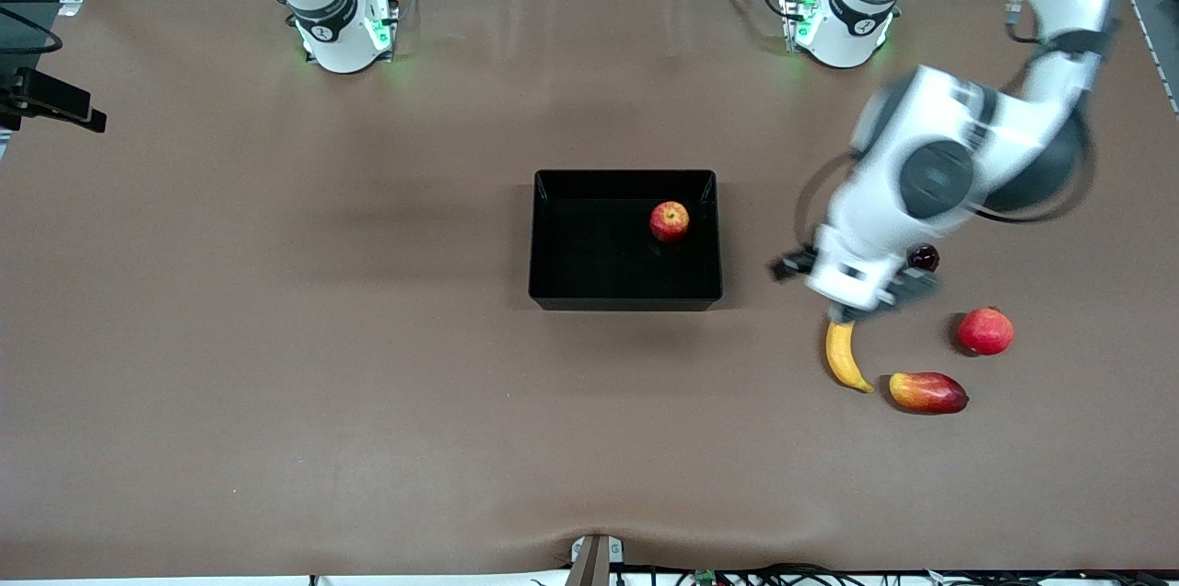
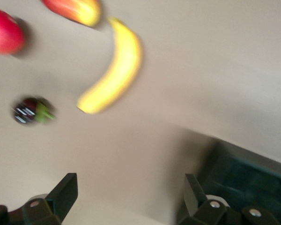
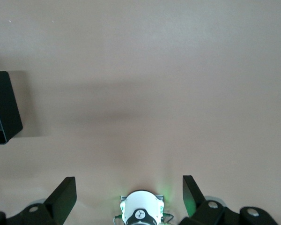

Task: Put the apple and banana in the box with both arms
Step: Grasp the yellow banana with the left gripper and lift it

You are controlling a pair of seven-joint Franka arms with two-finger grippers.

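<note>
The red apple (image 1: 670,221) lies inside the black box (image 1: 589,254), near its corner toward the left arm's end. The yellow banana (image 1: 846,356) lies on the table toward the left arm's end, nearer the front camera than the box. My left gripper (image 1: 852,291) hangs open and empty over the table just above the banana's top end. Its wrist view shows its gripper (image 2: 129,197), the banana (image 2: 114,70) and a box corner (image 2: 253,173). My right gripper (image 3: 129,197) is open and empty, high over its own base, at the left edge of the front view; the box's corner (image 3: 2,108) shows in its wrist view.
A red pomegranate (image 1: 986,331), a red-yellow mango (image 1: 928,392) and a small dark fruit (image 1: 924,257) lie round the banana. They also show in the left wrist view: pomegranate (image 2: 4,35), mango (image 2: 75,9), dark fruit (image 2: 30,111).
</note>
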